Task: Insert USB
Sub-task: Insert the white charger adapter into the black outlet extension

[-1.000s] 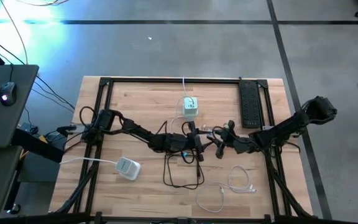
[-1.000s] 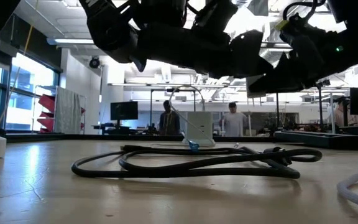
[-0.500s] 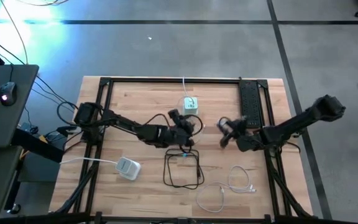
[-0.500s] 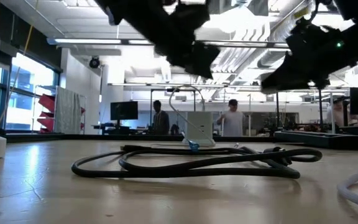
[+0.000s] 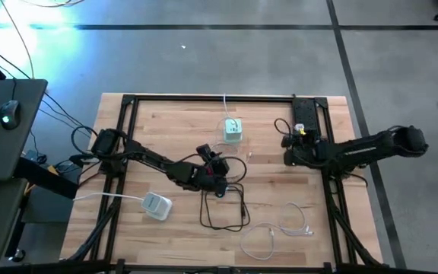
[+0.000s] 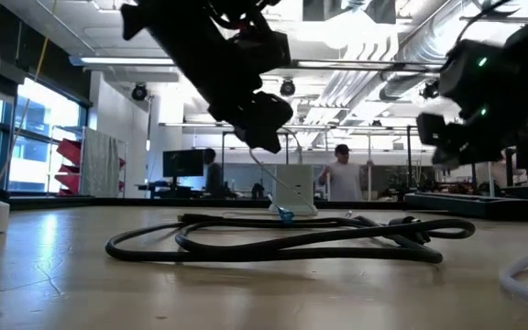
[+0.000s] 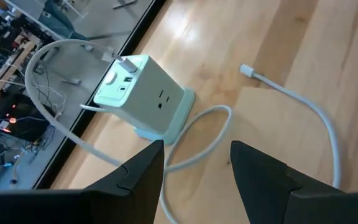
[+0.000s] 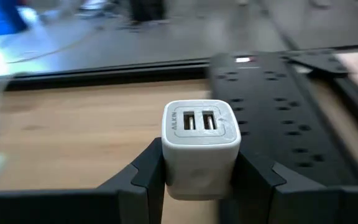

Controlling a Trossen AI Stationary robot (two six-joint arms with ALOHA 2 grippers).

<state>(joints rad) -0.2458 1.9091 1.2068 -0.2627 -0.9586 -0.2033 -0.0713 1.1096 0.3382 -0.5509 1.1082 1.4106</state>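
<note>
Work on the plugging job looks only partly done. The right gripper point(image 8: 194, 180) squeezes a small white charger block point(image 8: 201, 146) between its two fingers. The block has two USB holes on its face, and both holes are bare. This gripper hangs close to the black power strip point(image 5: 304, 125) at the back right of the table point(image 5: 166, 125).

The left gripper point(image 7: 194, 165) has its fingers apart and holds nothing. It sits near the middle of the table, above the black cable point(image 5: 223, 209). In front of it stands a pale green cube outlet point(image 7: 145, 93) with a white cable point(image 7: 303, 112) lying on the wood beside it. That cable's small plug end point(image 7: 247, 70) lies loose.

My guess is that nobody has put a USB plug into the block yet. A cable end needs picking up and pushing in.
</note>
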